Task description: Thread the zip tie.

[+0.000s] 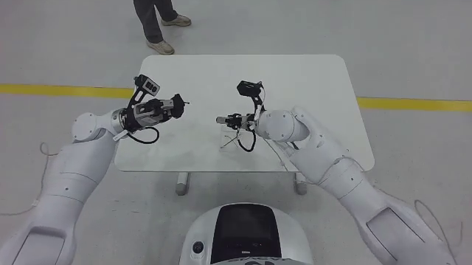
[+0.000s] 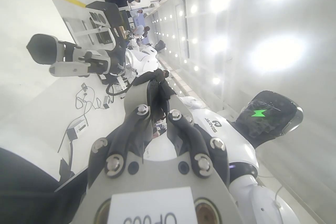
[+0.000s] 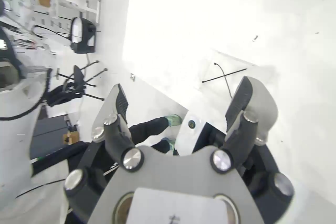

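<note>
- Black and thin as wire, the zip tie (image 3: 224, 75) lies flat on the white surface (image 1: 310, 80), toward the robot's side of it. Two slender strips seem to cross there, one straight and one curved. I cannot tell whether that is two ties or one tie and something else.
- It lies loose near the right gripper (image 3: 182, 86), touching neither finger.
- That right gripper is spread wide. Its ribbed dark pads (image 3: 122, 104) face each other across an empty gap, backed by dull grey metal.
- Off to the other side, the left gripper (image 2: 157, 86) hangs above the surface, well apart from the tie. Its two black fingers are pressed together, and I cannot make out anything between them.
- Threading looks not yet begun to me; the tie has to be picked up first.
- One risk is the pickup. A strip this flat on a smooth, hard top gives the pads little to bite, so a shallow approach would likely push it along or flick it over the near edge.
- Another is the crossing. A pinch right there could take both strips, or drag one by the other.
- Last is the threading itself. The tail looks springy, so a hold far from its tip would probably let it bend away and miss the head's slot.
</note>
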You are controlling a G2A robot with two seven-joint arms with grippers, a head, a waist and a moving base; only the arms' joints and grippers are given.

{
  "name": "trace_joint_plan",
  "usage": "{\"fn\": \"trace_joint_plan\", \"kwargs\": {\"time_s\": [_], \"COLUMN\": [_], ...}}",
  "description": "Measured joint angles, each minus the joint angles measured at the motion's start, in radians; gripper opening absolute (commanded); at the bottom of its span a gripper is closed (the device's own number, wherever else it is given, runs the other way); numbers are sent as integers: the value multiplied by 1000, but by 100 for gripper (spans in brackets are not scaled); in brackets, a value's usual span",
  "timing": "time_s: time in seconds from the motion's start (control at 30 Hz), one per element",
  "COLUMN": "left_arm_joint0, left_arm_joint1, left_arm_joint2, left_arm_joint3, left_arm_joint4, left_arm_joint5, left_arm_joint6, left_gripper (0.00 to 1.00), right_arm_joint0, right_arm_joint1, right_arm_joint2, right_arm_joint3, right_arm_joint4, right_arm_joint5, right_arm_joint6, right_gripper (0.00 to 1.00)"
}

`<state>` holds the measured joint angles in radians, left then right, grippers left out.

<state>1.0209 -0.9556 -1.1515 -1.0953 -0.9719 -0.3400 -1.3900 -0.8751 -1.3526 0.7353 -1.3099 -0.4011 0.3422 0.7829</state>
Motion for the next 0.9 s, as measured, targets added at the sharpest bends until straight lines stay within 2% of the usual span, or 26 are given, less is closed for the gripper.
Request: {"fn": "trace_joint_plan", "kwargs": {"time_s": [0.13, 0.27, 0.33, 0.53, 0.63, 0.77, 0.9], "left_arm_joint0": [0, 0, 0, 0, 0, 0, 0], "left_arm_joint1": [0, 0, 0, 0, 0, 0, 0], "left_arm_joint2": [0, 0, 0, 0, 0, 0, 0], "left_arm_joint3": [0, 0, 0, 0, 0, 0, 0], "left_arm_joint4": [0, 0, 0, 0, 0, 0, 0], "left_arm_joint5": [0, 0, 0, 0, 0, 0, 0], "left_arm_joint6": [0, 0, 0, 0, 0, 0, 0], "left_gripper": [0, 0, 0, 0, 0, 0, 0], "right_arm_joint0": [77, 138, 144, 140, 149, 200, 239], "right_arm_joint1": [-45, -106, -114, -112, -116, -144, -182], "right_arm_joint2": [-61, -107, -109, -111, -142, -196, -234], "right_arm_joint3": [117, 239, 252, 247, 245, 276, 317], "right_arm_joint4": [-48, -67, -64, -68, -131, -233, -269], "right_arm_joint5": [-2, -2, -2, -6, -11, -2, -2], "right_arm_joint6": [52, 72, 65, 62, 87, 172, 252], "right_gripper": [100, 100, 100, 100, 100, 100, 100]}}
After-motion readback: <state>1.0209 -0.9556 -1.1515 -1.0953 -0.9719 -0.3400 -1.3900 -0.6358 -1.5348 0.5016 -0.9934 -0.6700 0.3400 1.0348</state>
